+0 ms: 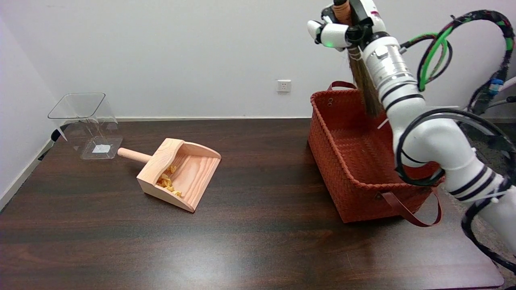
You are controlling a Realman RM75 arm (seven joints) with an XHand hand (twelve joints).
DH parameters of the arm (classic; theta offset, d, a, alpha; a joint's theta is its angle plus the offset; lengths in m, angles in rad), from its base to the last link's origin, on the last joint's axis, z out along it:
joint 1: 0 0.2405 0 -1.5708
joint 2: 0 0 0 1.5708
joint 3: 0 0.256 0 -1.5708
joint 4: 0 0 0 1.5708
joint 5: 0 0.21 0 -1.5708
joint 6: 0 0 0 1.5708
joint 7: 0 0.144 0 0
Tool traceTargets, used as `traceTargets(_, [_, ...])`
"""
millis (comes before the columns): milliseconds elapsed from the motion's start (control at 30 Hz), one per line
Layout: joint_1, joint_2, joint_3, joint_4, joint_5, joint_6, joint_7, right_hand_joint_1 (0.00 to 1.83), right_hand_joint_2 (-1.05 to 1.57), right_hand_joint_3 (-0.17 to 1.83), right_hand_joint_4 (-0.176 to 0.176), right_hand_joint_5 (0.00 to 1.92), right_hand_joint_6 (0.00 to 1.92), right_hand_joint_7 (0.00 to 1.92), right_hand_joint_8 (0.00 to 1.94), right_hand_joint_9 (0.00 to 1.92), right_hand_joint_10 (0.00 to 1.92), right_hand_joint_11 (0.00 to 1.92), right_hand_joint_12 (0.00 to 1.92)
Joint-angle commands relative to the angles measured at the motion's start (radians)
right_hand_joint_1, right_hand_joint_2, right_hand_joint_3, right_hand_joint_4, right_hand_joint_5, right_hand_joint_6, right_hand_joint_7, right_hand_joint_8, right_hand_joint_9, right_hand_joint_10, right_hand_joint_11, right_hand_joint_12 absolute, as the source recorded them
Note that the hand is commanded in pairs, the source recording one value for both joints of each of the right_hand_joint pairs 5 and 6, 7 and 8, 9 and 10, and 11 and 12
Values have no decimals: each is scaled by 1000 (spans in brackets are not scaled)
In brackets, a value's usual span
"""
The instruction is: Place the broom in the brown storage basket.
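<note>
The right hand (340,28) is clamped around the handle of the broom (365,82), holding it high with its bristles hanging down above the brown storage basket (346,169).

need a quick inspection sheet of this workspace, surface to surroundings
surface: dark wooden table, glare patch near the front
job's things: broom held upright, bristles hanging over the basket; basket brown, woven, at table's right
clutter: wooden dustpan with yellow scraps; clear bin upright at far left
hands: right hand grips the broom handle, high above the basket
cables: black and green cables looped along the right arm
surroundings: white wall, socket
</note>
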State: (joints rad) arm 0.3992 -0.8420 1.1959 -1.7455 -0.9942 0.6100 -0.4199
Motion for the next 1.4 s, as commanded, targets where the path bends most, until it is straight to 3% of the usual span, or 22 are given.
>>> traceTargets(33, [-219,85,146,-33,136,-85,38,1285,910,601,0,1920,1920,1920,1920,1920,1920,1920,1920])
traceTargets(600, [-358,28,122,-72,125,-60,70,1274,913,616,0,1920,1920,1920,1920,1920,1920,1920,1920])
traceTargets(1033, [-303,-132,56,-18,76,-114,74,1282,902,626,0,1920,1920,1920,1920,1920,1920,1920,1920])
traceTargets(1100, [-287,-152,150,-64,-58,-109,59,1285,900,625,0,1920,1920,1920,1920,1920,1920,1920,1920])
traceTargets(1133, [-280,-166,47,21,44,-154,74,1285,900,624,0,1920,1920,1920,1920,1920,1920,1920,1920])
traceTargets(1400, [-242,-192,25,91,-33,-174,131,1285,898,631,0,1920,1920,1920,1920,1920,1920,1920,1920])
